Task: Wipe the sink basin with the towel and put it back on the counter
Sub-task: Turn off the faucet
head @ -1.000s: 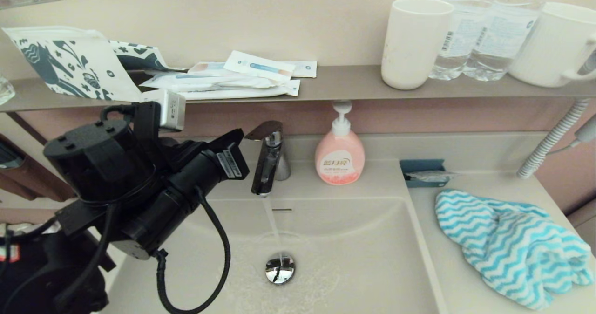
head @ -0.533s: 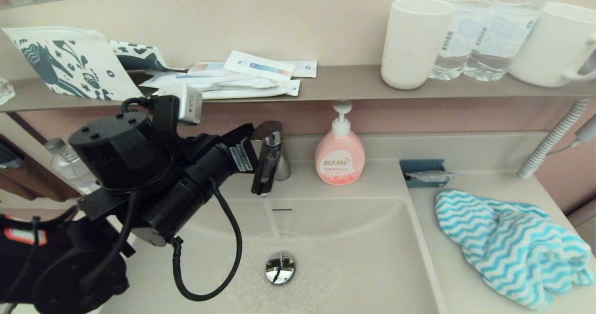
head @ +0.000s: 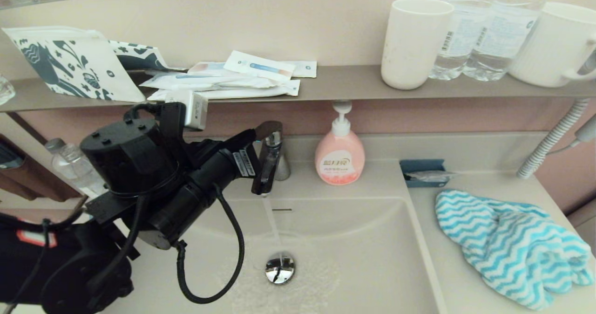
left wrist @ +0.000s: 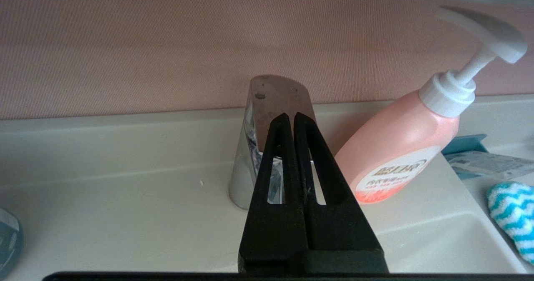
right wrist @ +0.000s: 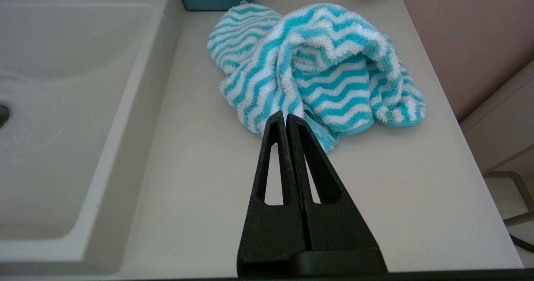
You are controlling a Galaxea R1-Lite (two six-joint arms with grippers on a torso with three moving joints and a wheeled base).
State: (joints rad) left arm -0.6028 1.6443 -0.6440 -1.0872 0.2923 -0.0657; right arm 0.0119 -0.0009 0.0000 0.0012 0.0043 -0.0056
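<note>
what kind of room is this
Most likely a bathroom, perhaps a hotel's: a sink basin with a running faucet, a pink soap pump bottle on the counter, and wrapped toiletry packets on the shelf.

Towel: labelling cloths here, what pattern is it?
Turquoise and white zigzag stripes on the towel; right wrist view.

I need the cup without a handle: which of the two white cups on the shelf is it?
The tall smooth white cup left of the water bottles. The other, the ribbed white mug right of them, has a handle.
</note>
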